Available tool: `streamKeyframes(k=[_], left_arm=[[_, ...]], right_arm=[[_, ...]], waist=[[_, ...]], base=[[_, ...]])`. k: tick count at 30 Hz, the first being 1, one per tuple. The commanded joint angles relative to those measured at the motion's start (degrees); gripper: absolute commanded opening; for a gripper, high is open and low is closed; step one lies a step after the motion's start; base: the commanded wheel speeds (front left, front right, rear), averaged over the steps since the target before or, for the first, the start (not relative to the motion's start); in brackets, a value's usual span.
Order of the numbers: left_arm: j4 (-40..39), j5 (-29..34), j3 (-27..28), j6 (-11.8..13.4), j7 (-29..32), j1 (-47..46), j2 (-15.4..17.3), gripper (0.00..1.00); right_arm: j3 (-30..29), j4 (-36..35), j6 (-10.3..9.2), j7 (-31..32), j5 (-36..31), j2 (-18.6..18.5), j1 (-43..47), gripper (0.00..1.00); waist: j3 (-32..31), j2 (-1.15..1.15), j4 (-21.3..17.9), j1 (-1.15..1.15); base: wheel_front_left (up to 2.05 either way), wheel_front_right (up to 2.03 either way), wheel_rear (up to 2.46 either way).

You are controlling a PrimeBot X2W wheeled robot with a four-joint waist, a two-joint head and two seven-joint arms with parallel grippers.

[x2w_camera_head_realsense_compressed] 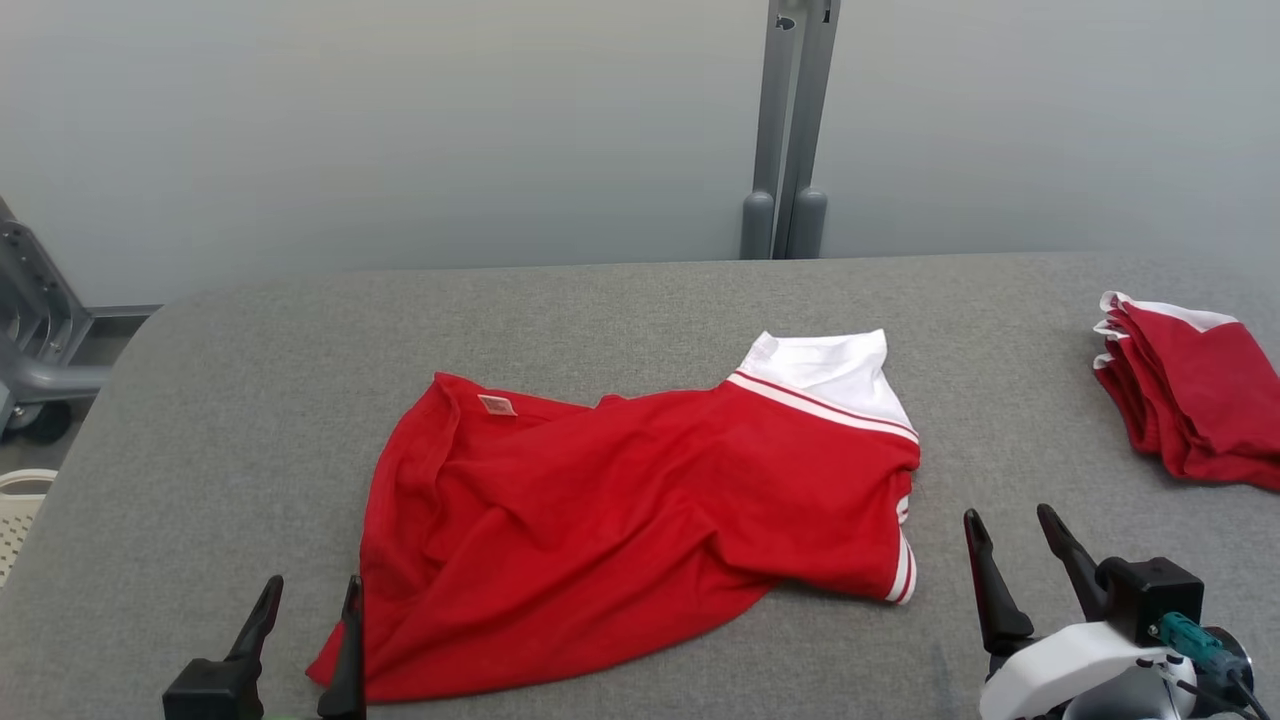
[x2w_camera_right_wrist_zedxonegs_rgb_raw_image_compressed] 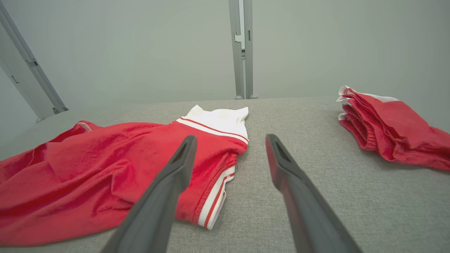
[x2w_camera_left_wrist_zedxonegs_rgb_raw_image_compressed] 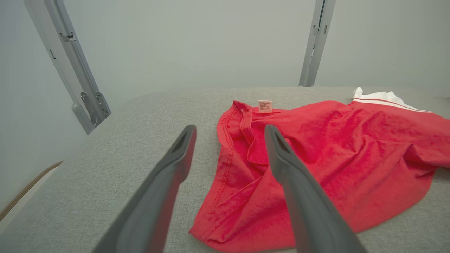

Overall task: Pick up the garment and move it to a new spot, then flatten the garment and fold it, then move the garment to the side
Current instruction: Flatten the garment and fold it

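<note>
Garment (x2w_camera_head_realsense_compressed: 640,520), red knit with white striped collar, lies rumpled mid-frame on coarse grey tabletop (x2w_camera_head_realsense_compressed: 250,400); left gripper (x2w_camera_head_realsense_compressed: 313,585) and right gripper (x2w_camera_head_realsense_compressed: 1008,515) gape empty.

The red garment (x2w_camera_head_realsense_compressed: 640,510) with white collar and striped trim lay rumpled and unfolded, spread across the grey table's middle.

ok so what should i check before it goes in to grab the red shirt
1. left gripper open and empty: ok
2. right gripper open and empty: ok
3. garment lying between both grippers: ok, hem nearest the left one
4. garment flat: not ok, rumpled, one sleeve tucked under
5. folded stack apart from the garment: ok
6. bare table for a new spot: ok, left of the garment
</note>
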Motion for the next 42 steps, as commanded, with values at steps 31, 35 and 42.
streamKeyframes(k=[31,35,42], left_arm=[[4.3,-6.8,-4.4,-1.5,14.8,-14.4,-0.8,1.00],[8.0,-8.1,-5.4,-1.9,23.0,-25.1,-0.5,1.00],[17.0,-7.5,-6.8,-1.0,33.6,-42.5,0.2,1.00]], right_arm=[[1.3,-0.8,-0.10,21.9,-4.0,-2.0,-11.6,1.00],[4.0,2.4,-0.09,31.9,-3.9,-6.3,-20.4,1.00],[8.4,8.2,-0.08,37.3,-1.2,-10.8,-35.9,1.00]], waist=[[6.6,0.00,-1.0,0.00],[12.1,0.00,-1.0,0.00],[21.9,0.00,-1.8,0.00]], base=[[0.00,0.00,0.00],[0.00,0.00,0.00],[0.00,0.00,0.00]])
